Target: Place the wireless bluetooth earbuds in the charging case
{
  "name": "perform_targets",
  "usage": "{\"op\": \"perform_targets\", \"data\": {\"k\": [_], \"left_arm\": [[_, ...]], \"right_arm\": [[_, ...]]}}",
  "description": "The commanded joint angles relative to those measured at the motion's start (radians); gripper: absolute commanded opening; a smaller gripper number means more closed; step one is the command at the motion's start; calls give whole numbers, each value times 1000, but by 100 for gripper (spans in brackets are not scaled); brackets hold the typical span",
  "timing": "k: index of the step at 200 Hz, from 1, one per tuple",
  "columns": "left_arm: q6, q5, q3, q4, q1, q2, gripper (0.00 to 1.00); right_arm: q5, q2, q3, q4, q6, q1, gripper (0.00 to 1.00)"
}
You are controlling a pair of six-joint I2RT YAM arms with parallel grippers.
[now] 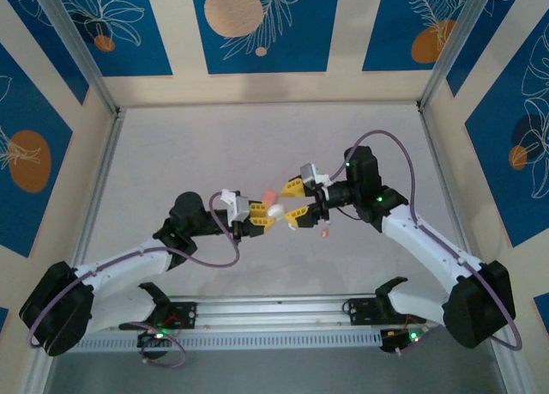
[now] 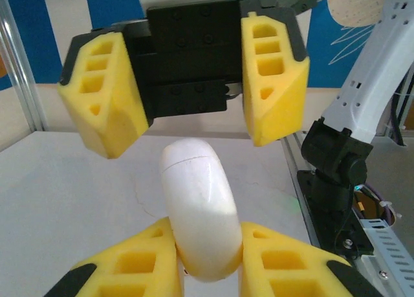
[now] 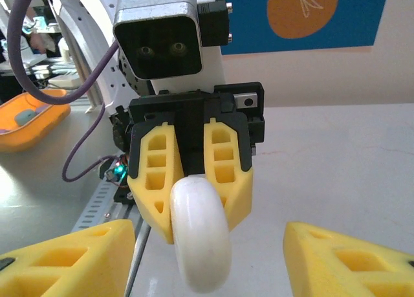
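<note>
The left arm (image 1: pixel 129 261) and the right arm (image 1: pixel 429 239) both bend inward at the elbow, bringing the two pincers nose to nose. The left pincer (image 1: pixel 266 217) is clamped on a white disc (image 2: pixel 200 206), which juts out past its fingertips. The right pincer (image 1: pixel 292 201) has its jaws spread wide, with one finger on either side of the disc's far end and a gap between each finger and the disc.

You face a pale grey matte tabletop (image 1: pixel 257 136). Cream walls (image 1: pixel 180 33) carry blue leaf-patterned panels (image 1: pixel 300 42) at 9, 12, 3 o'clock. A silver aluminium rail (image 1: pixel 274 308) runs at 6.
</note>
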State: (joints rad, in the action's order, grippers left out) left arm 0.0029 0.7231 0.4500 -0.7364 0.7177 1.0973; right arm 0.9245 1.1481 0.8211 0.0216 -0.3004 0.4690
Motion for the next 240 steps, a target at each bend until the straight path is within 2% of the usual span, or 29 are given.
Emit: {"op": "perform_targets", "data": {"k": [1, 46, 98, 141, 163, 183, 199, 215, 224, 240], "left_arm": [[16, 47, 16, -24, -2, -16, 22], [16, 50, 18, -30, -1, -24, 22], [14, 44, 25, -38, -2, -27, 21], [14, 39, 29, -39, -2, -21, 21], [13, 39, 29, -40, -1, -17, 21], [12, 33, 29, -36, -1, -19, 21], [21, 18, 28, -20, -2, -26, 27], [58, -15, 27, 31, -2, -40, 42], [99, -37, 31, 91, -2, -54, 49], [197, -68, 57, 253, -1, -80, 53]], "right_arm": [[76, 33, 54, 98, -65, 10, 60], [102, 76, 105, 204, -153, 17, 53], [104, 84, 117, 245, -173, 28, 52], [100, 94, 124, 246, -174, 49, 43], [86, 104, 134, 252, -178, 54, 34], [68, 108, 143, 259, -182, 55, 21], [41, 102, 151, 278, -194, 53, 15], [-8, 85, 156, 302, -209, 53, 14], [-55, 73, 159, 322, -219, 54, 14], [-153, 51, 169, 383, -270, 63, 15]]}}
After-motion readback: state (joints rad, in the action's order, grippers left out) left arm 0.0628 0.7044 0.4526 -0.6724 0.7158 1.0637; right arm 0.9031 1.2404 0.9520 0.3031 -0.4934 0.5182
